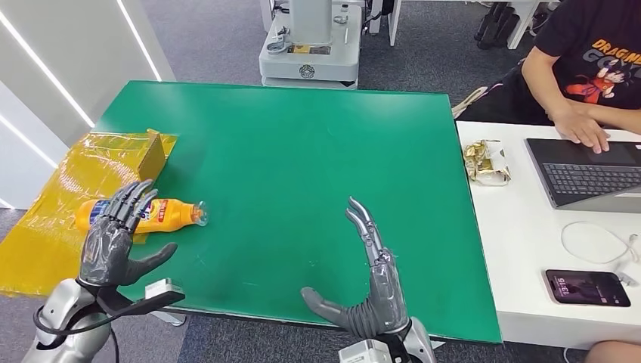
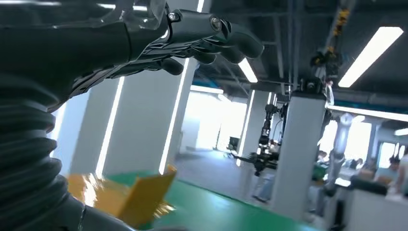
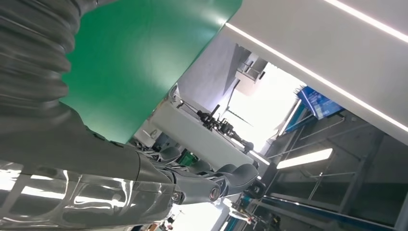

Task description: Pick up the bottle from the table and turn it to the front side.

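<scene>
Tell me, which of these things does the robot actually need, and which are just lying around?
Needed:
orange bottle, lying on its side
left hand, open above it
right hand, open
green table

Lying about:
yellow box and yellow wrap
crumpled wrapper
laptop
phone
white cable

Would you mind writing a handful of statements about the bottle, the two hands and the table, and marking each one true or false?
1. The bottle lies on its side on the green table. True.
2. The right hand holds the bottle. False: it is open over bare table, well apart from the bottle.
3. The left hand is over the bottle with its fingers spread. True; whether it touches the bottle cannot be told.
4. The bottle's cap end points toward the yellow box. False: it points toward the middle of the table.
5. A laptop sits on the green table. False: it is on the white table beside it.
</scene>
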Controlling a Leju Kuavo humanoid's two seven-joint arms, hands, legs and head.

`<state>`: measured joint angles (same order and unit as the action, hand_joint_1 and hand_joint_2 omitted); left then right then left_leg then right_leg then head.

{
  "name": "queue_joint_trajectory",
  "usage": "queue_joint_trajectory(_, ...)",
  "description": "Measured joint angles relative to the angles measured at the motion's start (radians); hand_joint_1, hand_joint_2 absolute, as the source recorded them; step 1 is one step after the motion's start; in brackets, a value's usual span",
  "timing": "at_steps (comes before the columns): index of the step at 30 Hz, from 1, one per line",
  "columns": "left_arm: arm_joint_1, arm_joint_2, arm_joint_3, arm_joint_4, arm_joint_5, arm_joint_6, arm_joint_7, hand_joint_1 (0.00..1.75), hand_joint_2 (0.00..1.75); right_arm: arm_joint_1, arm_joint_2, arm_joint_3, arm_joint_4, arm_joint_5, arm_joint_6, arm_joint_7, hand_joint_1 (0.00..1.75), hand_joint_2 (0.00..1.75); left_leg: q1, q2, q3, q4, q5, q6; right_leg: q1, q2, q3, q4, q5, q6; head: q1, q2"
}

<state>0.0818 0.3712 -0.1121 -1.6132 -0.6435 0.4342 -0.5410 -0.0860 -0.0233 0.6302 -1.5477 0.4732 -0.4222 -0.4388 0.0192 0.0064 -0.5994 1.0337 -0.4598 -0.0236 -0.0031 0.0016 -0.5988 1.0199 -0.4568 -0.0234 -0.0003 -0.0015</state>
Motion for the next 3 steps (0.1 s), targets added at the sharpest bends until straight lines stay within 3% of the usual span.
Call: queue_joint_trajectory(3, -0.024, -0.060, -0.009, -0.009, 0.249, -0.056, -0.058, 0.00, 1.75, 0.013, 0.000, -0.004, -0.007, 0.006, -0.007, -0.020, 0.00, 1.75, 0.000, -0.001, 0.000, 0.000, 0.000, 0.000, 0.000, -0.001, 0.000, 0.000, 0.000, 0.000, 0.000, 0.000)
